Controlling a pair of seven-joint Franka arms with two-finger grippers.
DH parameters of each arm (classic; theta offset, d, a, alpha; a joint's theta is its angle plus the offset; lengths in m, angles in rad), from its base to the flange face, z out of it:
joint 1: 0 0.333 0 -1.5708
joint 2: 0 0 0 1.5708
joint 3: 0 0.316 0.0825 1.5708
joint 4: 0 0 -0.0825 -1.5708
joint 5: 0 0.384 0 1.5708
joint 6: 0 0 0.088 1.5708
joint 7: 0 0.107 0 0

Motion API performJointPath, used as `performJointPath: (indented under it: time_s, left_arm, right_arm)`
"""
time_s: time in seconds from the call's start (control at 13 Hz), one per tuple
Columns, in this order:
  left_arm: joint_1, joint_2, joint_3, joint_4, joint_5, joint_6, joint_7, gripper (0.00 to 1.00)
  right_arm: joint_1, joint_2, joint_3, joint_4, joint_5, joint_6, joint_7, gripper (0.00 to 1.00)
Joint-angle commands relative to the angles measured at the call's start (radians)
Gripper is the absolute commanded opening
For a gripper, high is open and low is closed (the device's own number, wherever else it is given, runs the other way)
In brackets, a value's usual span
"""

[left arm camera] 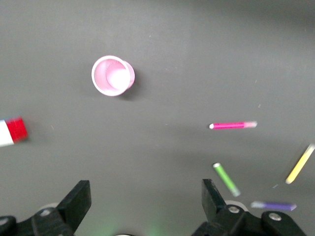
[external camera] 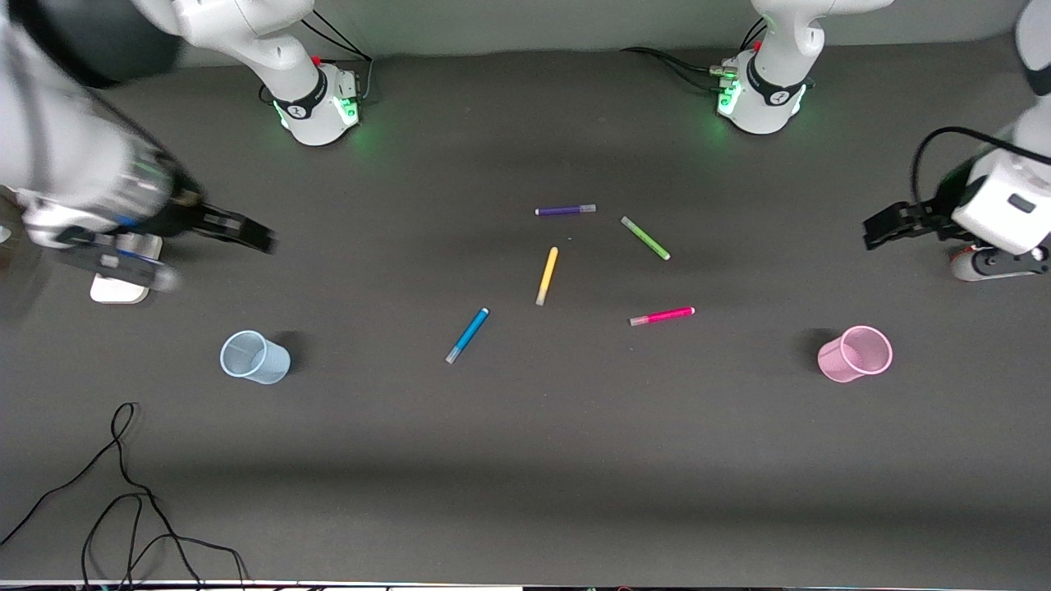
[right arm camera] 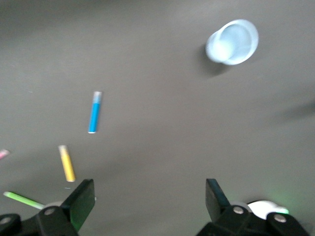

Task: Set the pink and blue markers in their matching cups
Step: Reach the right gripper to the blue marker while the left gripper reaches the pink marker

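The blue marker (external camera: 467, 335) and the pink marker (external camera: 662, 316) lie flat mid-table, both apart from the cups. The pale blue cup (external camera: 254, 358) stands upright toward the right arm's end. The pale pink cup (external camera: 855, 354) stands upright toward the left arm's end. My right gripper (external camera: 218, 258) is open and empty above the table by the blue cup. Its wrist view shows the blue cup (right arm camera: 232, 42) and the blue marker (right arm camera: 94, 112). My left gripper (external camera: 874, 232) is open and empty above the table by the pink cup. Its wrist view shows the pink cup (left arm camera: 112, 75) and the pink marker (left arm camera: 233, 125).
A purple pen (external camera: 566, 210), a green pen (external camera: 645, 238) and a yellow pen (external camera: 547, 276) lie farther from the camera than the two markers. A white block (external camera: 119, 289) sits under the right arm. Black cables (external camera: 123, 492) trail at the near corner.
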Motion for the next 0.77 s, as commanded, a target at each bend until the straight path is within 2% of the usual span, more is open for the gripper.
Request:
performJointPath:
  time_s: [0.0, 0.15, 0.31, 0.46, 0.69]
  left_arm:
    - [-0.014, 0.006, -0.052, 0.021, -0.025, -0.036, -0.291, 1.00]
    - [-0.020, 0.016, -0.091, 0.021, -0.045, -0.022, -0.552, 1.00]
    - [-0.036, 0.048, -0.129, 0.023, -0.062, 0.010, -0.841, 1.00]
    - [-0.043, 0.083, -0.167, 0.021, -0.057, 0.065, -1.147, 1.00]
    - [-0.083, 0.131, -0.174, 0.020, -0.048, 0.118, -1.449, 1.00]
  right_arm:
    - [0.058, 0.177, -0.008, 0.216, 0.098, -0.026, 0.219, 1.00]
    - [0.145, 0.249, -0.009, 0.276, 0.101, 0.012, 0.340, 1.00]
    - [0.208, 0.298, -0.009, 0.278, 0.095, 0.081, 0.427, 1.00]
    - [0.251, 0.332, -0.009, 0.275, 0.090, 0.115, 0.470, 1.00]
    - [0.255, 0.390, -0.009, 0.270, 0.092, 0.145, 0.470, 1.00]
